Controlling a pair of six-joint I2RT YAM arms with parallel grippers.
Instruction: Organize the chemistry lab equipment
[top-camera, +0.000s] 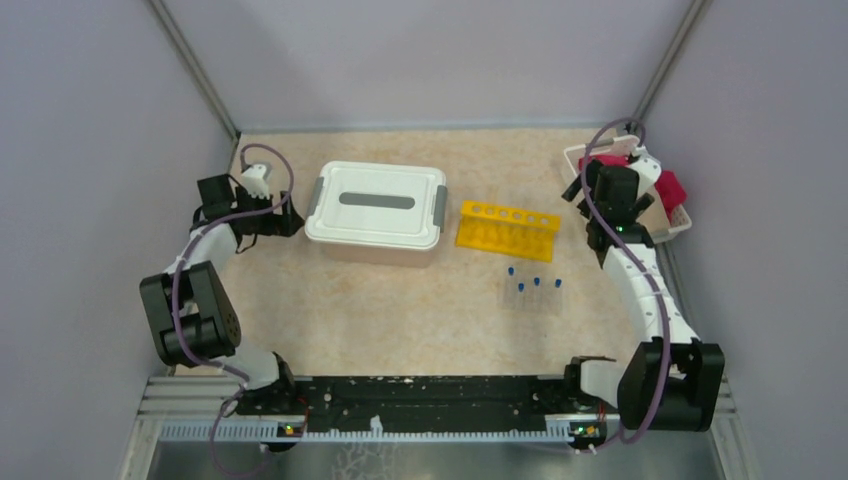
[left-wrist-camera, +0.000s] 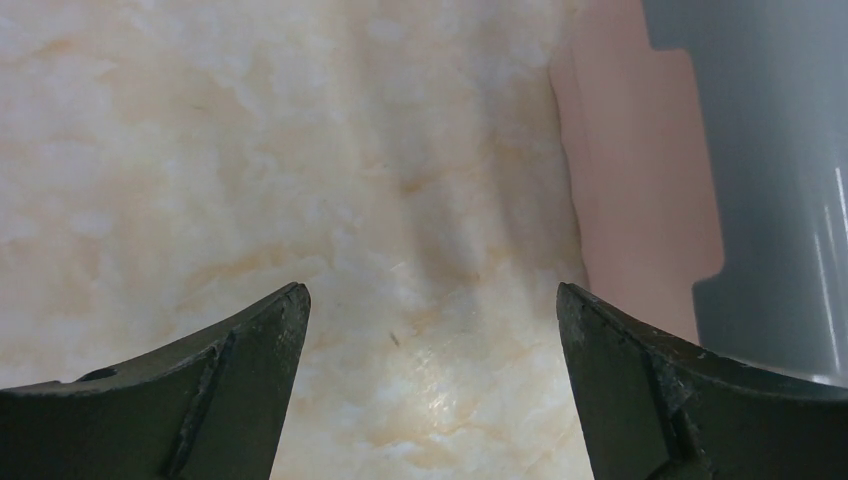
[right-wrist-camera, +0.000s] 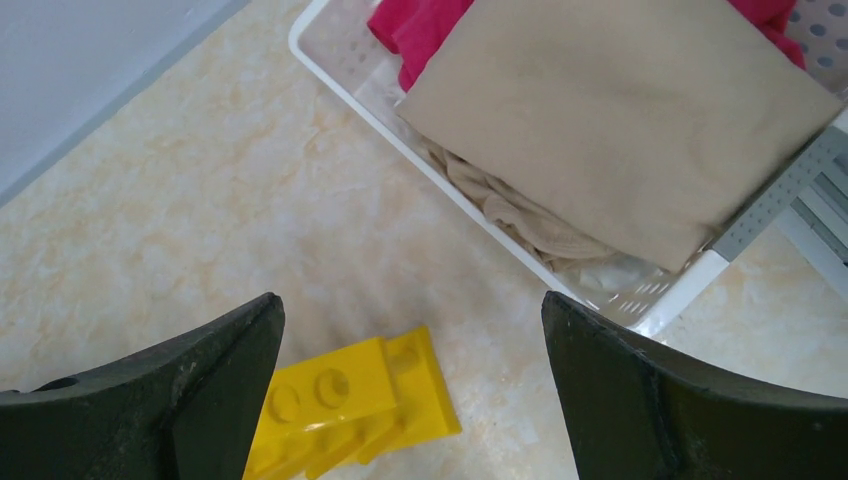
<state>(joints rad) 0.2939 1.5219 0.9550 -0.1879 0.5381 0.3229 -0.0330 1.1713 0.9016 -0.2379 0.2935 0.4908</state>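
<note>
A: 4 blue-capped tubes (top-camera: 533, 285): recorded loose on the table (top-camera: 400, 330), near the yellow rack (top-camera: 507, 228), whose holes are judged their proper place.

B: 2 grippers: left gripper (left-wrist-camera: 430, 300) beside the lidded box (top-camera: 377, 212), right gripper (right-wrist-camera: 412, 300) above the basket's edge. Both sets of jaws are spread wide, nothing gripped.

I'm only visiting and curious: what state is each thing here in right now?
Box, lid on.
Rack, holes empty.
Tubes, capped, outside the rack.
Basket, filled with cloths.
Left gripper, jaws open, empty.
Right gripper, jaws open, empty.
</note>
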